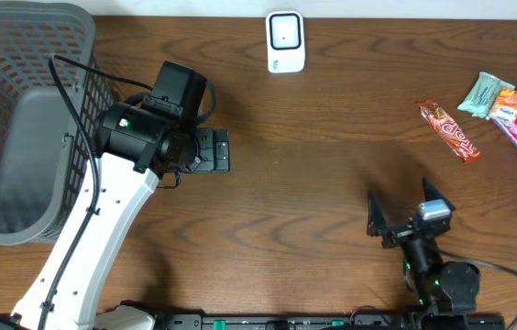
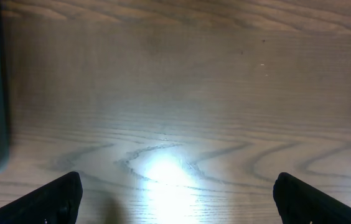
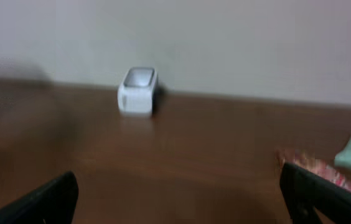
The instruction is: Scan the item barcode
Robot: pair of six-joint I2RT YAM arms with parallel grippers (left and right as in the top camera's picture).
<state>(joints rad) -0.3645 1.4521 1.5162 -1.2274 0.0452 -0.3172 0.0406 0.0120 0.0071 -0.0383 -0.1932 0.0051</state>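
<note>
Newbie: grippers holding anything? And where's the stuff to scan?

Regular: nope, both are spread wide with nothing between the fingers. Left gripper (image 1: 214, 151) is over bare table (image 1: 313, 183), just right of the grey basket (image 1: 20, 119) — its wrist view shows wood grain, a glare patch and the basket's edge at the left. Right gripper (image 1: 403, 209) is down at the robot's edge, well apart from everything.

Newbie: and the items?

Regular: far right side. Red snack bar (image 1: 448, 130) lies flat at an angle, and a little cluster of packets (image 1: 511, 108) sits just beside it, teal, orange and purple. White scanner (image 1: 286, 41) stands at the far edge, around the middle — the right wrist view has it ahead, blurry, with the bar's end low on the right.
</note>
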